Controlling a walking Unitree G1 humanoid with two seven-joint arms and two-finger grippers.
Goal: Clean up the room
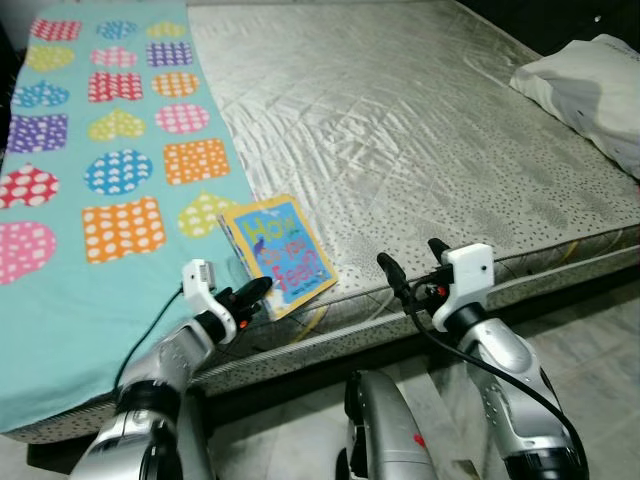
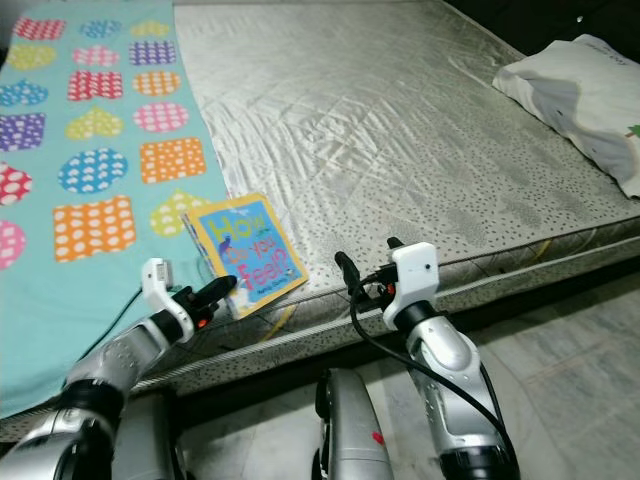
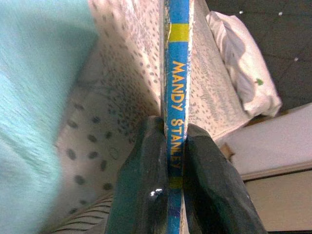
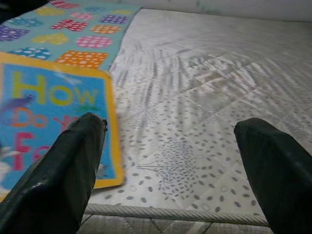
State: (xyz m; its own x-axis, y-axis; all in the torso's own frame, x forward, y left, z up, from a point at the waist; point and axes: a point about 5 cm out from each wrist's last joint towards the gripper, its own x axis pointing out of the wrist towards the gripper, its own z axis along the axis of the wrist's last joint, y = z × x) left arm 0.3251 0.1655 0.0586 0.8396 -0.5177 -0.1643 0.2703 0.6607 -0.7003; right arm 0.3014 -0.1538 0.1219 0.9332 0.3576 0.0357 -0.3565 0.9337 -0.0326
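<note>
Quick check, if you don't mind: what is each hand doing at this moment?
Left hand: closed on the spine of the blue book at the mattress edge.
Right hand: open, holding nothing, above the mattress edge.

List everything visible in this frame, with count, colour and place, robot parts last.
Thin blue and yellow picture book: one, on the mattress's near edge, spine pinched by the left gripper.
Teal blanket with colourful dotted patches: one, over the bed's left part.
Grey speckled quilted mattress: one, bare on the right.
White pillow: one, far right corner.
Pale tiled floor: beside the bed.
Left gripper: shut on the book.
Right gripper: open, over the mattress edge.
</note>
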